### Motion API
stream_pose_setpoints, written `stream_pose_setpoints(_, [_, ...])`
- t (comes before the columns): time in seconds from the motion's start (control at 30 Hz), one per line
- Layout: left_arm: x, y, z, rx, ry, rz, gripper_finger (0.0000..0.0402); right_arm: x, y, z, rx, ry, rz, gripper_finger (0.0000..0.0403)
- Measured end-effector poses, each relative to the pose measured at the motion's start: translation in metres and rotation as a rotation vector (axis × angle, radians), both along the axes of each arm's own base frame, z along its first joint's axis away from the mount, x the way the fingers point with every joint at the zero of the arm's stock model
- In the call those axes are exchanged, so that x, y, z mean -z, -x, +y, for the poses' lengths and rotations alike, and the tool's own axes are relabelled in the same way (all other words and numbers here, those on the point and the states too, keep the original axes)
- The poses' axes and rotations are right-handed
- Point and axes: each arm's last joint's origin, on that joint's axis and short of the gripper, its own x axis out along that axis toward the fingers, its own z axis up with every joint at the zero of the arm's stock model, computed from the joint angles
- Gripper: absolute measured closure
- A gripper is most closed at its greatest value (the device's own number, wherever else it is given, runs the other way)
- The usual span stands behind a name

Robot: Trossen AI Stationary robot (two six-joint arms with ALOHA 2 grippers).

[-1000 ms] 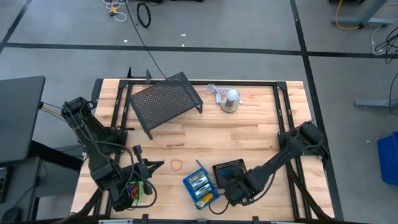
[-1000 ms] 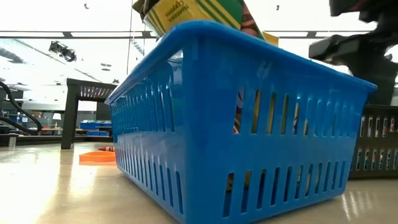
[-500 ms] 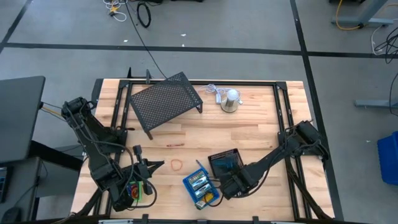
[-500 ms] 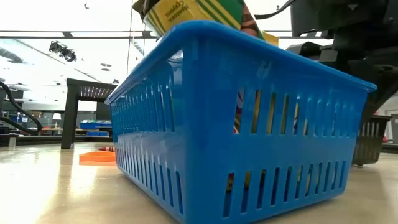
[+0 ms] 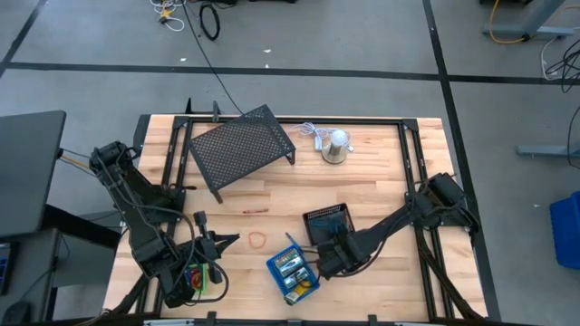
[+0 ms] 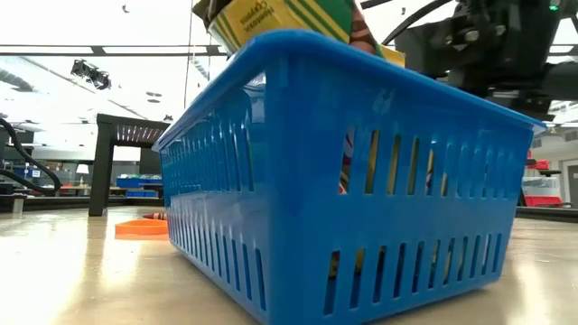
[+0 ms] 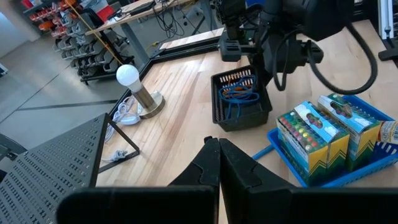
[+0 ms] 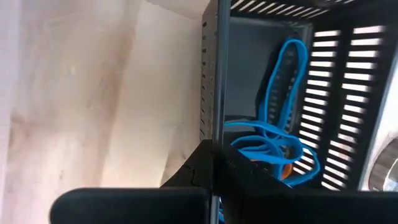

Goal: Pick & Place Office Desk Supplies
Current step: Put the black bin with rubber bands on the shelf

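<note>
A small black mesh tray (image 5: 328, 222) with blue elastic loops (image 8: 280, 134) in it stands right of centre, near the table's front. My right gripper (image 5: 319, 252) is shut on it from the near right. The tray also shows in the left wrist view (image 7: 239, 99). A blue tray (image 5: 292, 274) with yellow-green crayon boxes (image 7: 311, 134) rests on the table just nearer. An orange loop (image 5: 258, 240) and a red stick (image 5: 256, 211) lie flat on the wood. My left gripper (image 5: 231, 240) is shut on nothing, at the near left above a green tray (image 5: 204, 276). My right gripper pinches the top edge of one wall of the black mesh tray (image 8: 215, 134), the wall toward the table's near right (image 7: 235, 78). One finger is inside the tray and one outside. The fingers point down from above. Whether the tray's bottom is clear of the table I cannot tell.
A large black mesh rack (image 5: 243, 145) stands at the far left. A silver dome-shaped thing with a white cord (image 5: 335, 145) stands at the far middle. A blue stick (image 5: 290, 237) lies by the blue tray. Bare wood lies in the middle and at the far right.
My right gripper has gone toward the table's far edge and a little left, taking the black mesh tray along. The tray has turned slightly and left the right side of the low view.
</note>
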Motion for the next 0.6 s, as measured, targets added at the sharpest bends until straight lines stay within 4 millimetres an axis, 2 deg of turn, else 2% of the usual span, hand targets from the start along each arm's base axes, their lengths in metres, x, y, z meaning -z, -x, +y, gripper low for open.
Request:
stream_pose_setpoints(0.13, [0.000,0.000,0.000,-0.003,0.008,-0.003,0.0400,-0.001,-0.003,-0.007,-0.014,0.029,0.013,0.0394])
stream_pose_setpoints(0.27, [0.000,0.002,-0.001,0.002,0.016,-0.009,0.0400,-0.015,-0.015,-0.013,-0.037,0.073,-0.029,0.0394])
stream_pose_setpoints(0.43, [-0.002,0.006,-0.008,0.017,0.026,-0.052,0.0400,-0.045,-0.038,-0.020,-0.087,0.051,-0.189,0.0394])
stream_pose_setpoints(0.6, [-0.005,0.009,-0.014,0.031,0.040,-0.093,0.0400,-0.079,-0.059,-0.027,-0.173,-0.090,-0.445,0.0394])
